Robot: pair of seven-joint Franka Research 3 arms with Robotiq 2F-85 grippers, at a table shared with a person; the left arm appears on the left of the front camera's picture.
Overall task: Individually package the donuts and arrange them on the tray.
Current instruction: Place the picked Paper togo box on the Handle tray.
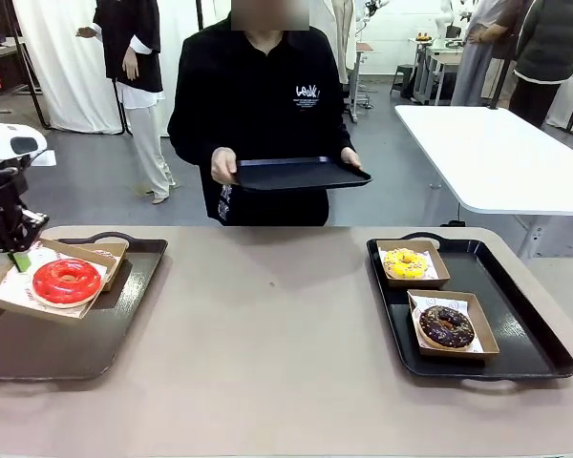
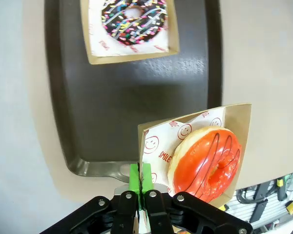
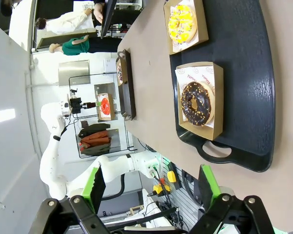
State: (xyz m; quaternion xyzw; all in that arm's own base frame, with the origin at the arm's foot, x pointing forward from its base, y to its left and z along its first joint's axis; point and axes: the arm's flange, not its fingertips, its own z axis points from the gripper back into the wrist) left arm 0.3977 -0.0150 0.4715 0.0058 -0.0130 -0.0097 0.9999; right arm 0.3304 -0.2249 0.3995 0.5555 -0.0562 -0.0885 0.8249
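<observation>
The left gripper (image 2: 140,181) is clamped on the edge of a paper-lined cardboard box (image 2: 198,146) that carries the red donut (image 2: 205,163), and in the front view that box (image 1: 62,277) hangs tilted above the left tray (image 1: 76,353) — held by one thin rim only, with the donut's weight out beyond the pinch. That is the main risk: the card can flex or slip between the pads, and a quick swing or further tilt could slide the glossy donut off the liner onto the tray or table. A second boxed donut with dark glaze and sprinkles (image 2: 134,17) sits farther along the same tray, so a low pass could clip its box. On the right tray (image 1: 468,305) the yellow donut (image 1: 405,262) and the chocolate donut (image 1: 446,326) rest in their own boxes, near each other but apart; setting the red one down beside them leaves limited bare tray, and a careless placement could nudge either box. The right gripper (image 3: 149,187) hovers with its jaws spread wide and empty off to the side of that tray, so it could get in the way of a crossing left arm. The person's hands (image 1: 223,166) hold a third, bare tray (image 1: 301,173) at the far side — which tray is meant to receive the boxes cannot be told, and a wrong guess would cost a move.
</observation>
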